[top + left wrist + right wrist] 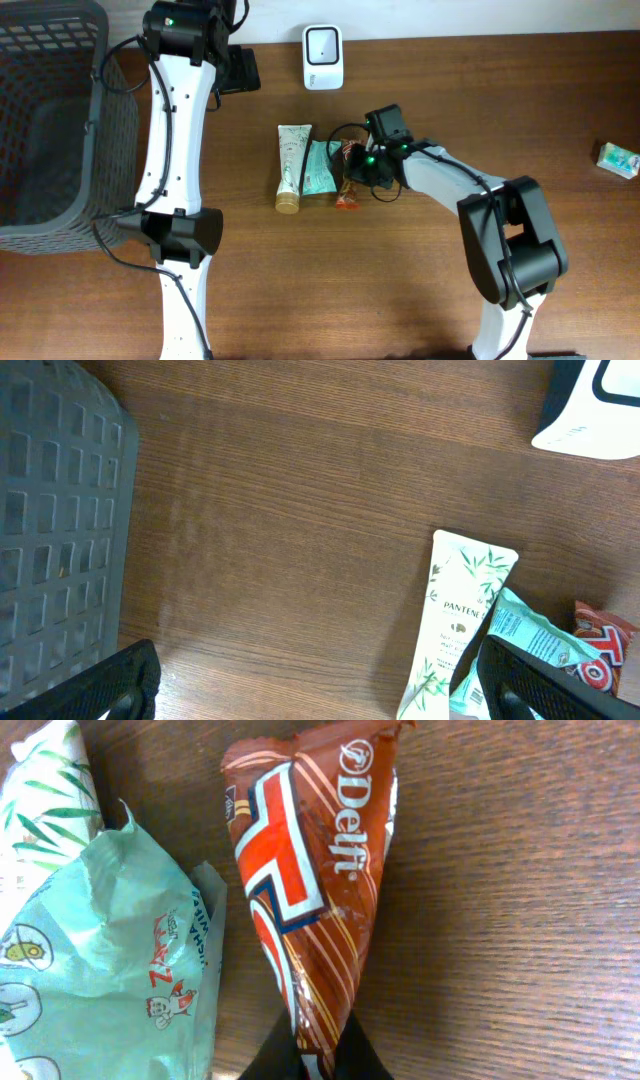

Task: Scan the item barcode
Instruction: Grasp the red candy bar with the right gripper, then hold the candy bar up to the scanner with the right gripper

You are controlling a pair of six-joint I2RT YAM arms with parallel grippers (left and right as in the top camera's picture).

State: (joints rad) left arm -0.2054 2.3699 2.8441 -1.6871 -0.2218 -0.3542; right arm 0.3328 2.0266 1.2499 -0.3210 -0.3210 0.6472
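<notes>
Centre of the overhead frame: the Delfi bar (318, 890) lies on the table, rightmost of three items, just beside the green packet (110, 970). The right gripper (316, 1055) is pinched on its middle at the bottom of the wrist view, so the bar's long axis runs straight away from the jaws. The scanner (323, 56) waits at upper centre. The left gripper (240, 68) gapes wide and empty at upper left, farther off.

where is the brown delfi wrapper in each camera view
Overhead: the Delfi wrapper lies mid-table, partly under the right arm.
Left wrist: only a corner shows, low at the right edge.
Right wrist: it fills the centre, middle pinched by the right gripper.
Shared landmark: the green packet lies just left of it in all three.
</notes>
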